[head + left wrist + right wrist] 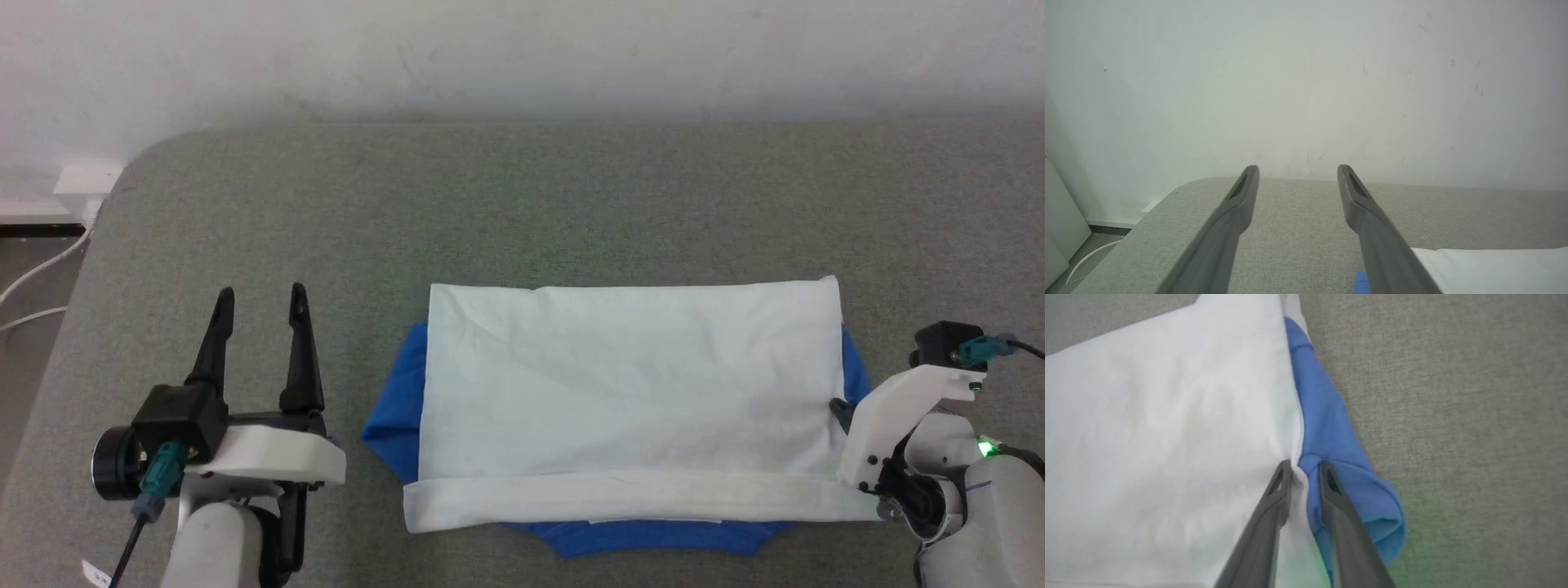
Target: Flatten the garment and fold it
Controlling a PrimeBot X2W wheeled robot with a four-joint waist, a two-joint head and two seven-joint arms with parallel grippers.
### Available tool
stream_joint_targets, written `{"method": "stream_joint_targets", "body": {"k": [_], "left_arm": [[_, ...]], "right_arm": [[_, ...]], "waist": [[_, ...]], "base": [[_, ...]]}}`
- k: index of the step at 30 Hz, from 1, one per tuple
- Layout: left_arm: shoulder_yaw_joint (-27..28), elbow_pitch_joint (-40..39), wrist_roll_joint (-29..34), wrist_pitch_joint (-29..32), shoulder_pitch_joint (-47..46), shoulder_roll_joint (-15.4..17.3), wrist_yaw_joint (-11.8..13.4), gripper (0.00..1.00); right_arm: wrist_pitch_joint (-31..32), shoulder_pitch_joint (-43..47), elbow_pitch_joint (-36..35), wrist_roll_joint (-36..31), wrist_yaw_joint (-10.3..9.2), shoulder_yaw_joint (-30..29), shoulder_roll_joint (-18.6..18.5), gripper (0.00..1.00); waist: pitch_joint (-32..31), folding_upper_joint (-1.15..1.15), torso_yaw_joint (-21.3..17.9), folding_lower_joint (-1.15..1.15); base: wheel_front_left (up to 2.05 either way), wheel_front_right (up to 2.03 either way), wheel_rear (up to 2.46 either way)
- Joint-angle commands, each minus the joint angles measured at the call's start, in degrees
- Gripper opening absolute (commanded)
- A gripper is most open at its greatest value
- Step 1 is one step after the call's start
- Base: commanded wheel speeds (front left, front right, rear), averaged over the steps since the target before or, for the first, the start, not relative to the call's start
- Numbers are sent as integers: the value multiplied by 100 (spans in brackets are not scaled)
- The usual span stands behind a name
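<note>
The garment lies folded in a wide white rectangle on the grey surface, blue sleeves poking out at both ends and blue collar fabric under its near hem. My right gripper is at the garment's right edge. In the right wrist view its fingers are pinched together on the fabric where the white body meets the blue sleeve. My left gripper stands open above the bare surface left of the garment, holding nothing. In the left wrist view a white corner of the garment shows at lower right.
The grey padded table runs back to a white wall. Its rounded far-left corner drops off to the floor, where white cables and a wall socket sit.
</note>
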Motion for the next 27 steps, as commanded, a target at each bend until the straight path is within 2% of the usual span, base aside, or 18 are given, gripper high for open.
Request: {"method": "stream_joint_targets", "body": {"k": [1,6,14,18,23,27], "left_arm": [[45,17,51,-27,0,-26,-47,100],[173,20,86,-27,35,-122,-145,100],[291,1,177,-27,117,-250,-246,100],[312,16,209,-27,147,-296,-302,100],[330,51,231,-27,161,-339,-381,100],[338,74,256,-27,186,-364,-437,100]], "right_arm": [[4,157,53,27,2,65,94,0],[-284,283,-283,-196,2,-175,85,0],[-734,539,-864,-942,2,-1274,33,0],[-822,653,-1133,-1350,2,-1623,23,0],[-732,830,-1674,-1221,2,-1510,66,0],[-386,1105,-2509,-789,2,-908,88,0]], "waist": [[-3,0,-6,0],[-33,0,-21,0],[-98,0,-28,0],[-127,0,-27,0],[-187,0,-4,0],[-245,0,28,0]], "base": [[0,0,0],[0,0,0],[0,0,0],[0,0,0],[0,0,0],[0,0,0]]}}
